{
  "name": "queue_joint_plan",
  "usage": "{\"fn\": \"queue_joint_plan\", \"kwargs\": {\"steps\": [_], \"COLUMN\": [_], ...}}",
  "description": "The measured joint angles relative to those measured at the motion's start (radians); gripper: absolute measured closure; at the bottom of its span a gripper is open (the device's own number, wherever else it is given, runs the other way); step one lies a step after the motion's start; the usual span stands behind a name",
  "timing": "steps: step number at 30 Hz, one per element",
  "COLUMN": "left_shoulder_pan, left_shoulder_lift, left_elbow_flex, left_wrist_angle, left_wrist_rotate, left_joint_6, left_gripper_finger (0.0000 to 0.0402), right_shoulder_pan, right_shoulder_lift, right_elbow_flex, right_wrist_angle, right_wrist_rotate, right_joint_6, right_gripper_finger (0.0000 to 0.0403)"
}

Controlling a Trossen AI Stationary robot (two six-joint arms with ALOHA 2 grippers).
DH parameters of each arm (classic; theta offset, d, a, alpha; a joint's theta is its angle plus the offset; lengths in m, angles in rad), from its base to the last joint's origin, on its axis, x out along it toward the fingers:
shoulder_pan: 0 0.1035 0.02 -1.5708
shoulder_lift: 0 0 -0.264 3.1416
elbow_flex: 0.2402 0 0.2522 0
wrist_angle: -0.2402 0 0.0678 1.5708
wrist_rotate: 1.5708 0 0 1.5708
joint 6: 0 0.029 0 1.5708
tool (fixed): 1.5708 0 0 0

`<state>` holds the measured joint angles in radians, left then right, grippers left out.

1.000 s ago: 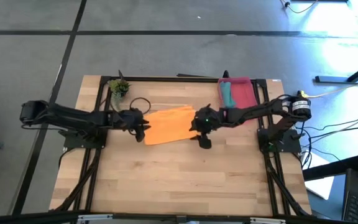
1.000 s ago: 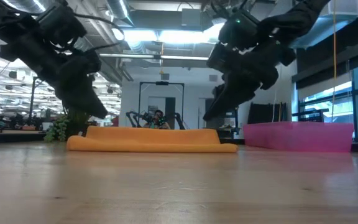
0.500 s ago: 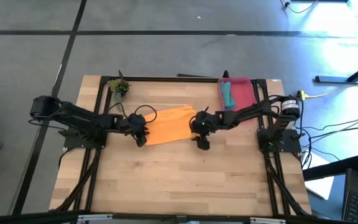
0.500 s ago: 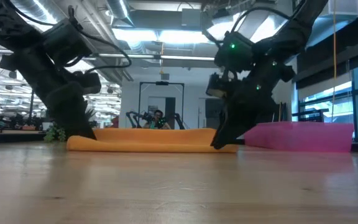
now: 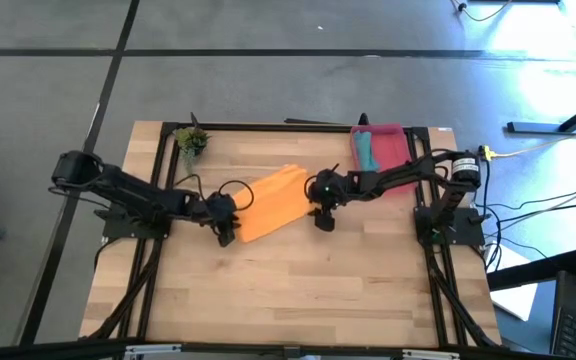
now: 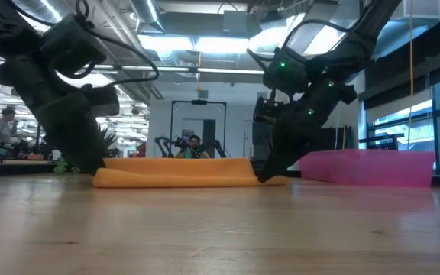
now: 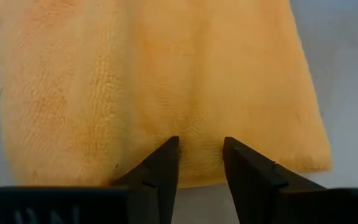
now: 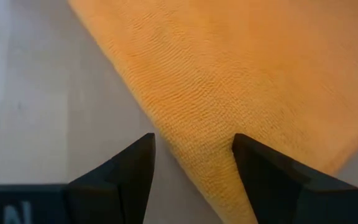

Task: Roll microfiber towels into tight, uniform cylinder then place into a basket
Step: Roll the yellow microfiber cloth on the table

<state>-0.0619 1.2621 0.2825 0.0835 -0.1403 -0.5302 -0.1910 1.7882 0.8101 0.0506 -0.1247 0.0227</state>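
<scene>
Orange towel (image 5: 271, 201) lies between two grippers, left (image 7: 199, 163) and right (image 8: 192, 163), fingers parted astride its edges.

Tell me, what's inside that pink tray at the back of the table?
The pink tray holds a rolled teal towel along one side; the remaining floor looks bare. Anything under the roll is covered.

No legible text anywhere.

right hand (image 8: 193, 163) straddles the orange towel's (image 8: 253, 81) edge, fingers apart.
</scene>
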Motion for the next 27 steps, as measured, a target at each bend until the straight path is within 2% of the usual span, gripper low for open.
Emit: {"fn": "queue_joint_plan", "kwargs": {"steps": [4,10,16,22,27], "left_shoulder_pan": [-0.052,-0.126,-0.142,-0.142,-0.142], "left_shoulder_lift": [0.0,0.003,0.001,-0.051,-0.143], "left_elbow_flex": [0.0,-0.005,-0.005,-0.005,-0.004], "left_wrist_angle": [0.003,0.082,0.093,0.102,0.104], "left_wrist_rotate": [0.001,0.016,0.004,0.0,-0.007], "left_joint_6": [-0.065,-0.072,-0.066,-0.021,0.034], "left_gripper_finger": [0.028,0.028,0.028,0.028,0.028], "right_shoulder_pan": [-0.018,-0.023,-0.022,-0.022,-0.013], "right_shoulder_lift": [0.0,0.0,0.0,-0.002,-0.002], "right_elbow_flex": [0.0,-0.002,0.002,0.077,0.18], "right_wrist_angle": [0.002,0.002,-0.002,-0.068,-0.2], "right_wrist_rotate": [0.001,0.123,0.162,0.162,0.162], "right_joint_6": [0.001,0.0,0.0,-0.003,-0.016], "right_gripper_finger": [0.0182,0.0182,0.0182,0.0182,0.0182]}}
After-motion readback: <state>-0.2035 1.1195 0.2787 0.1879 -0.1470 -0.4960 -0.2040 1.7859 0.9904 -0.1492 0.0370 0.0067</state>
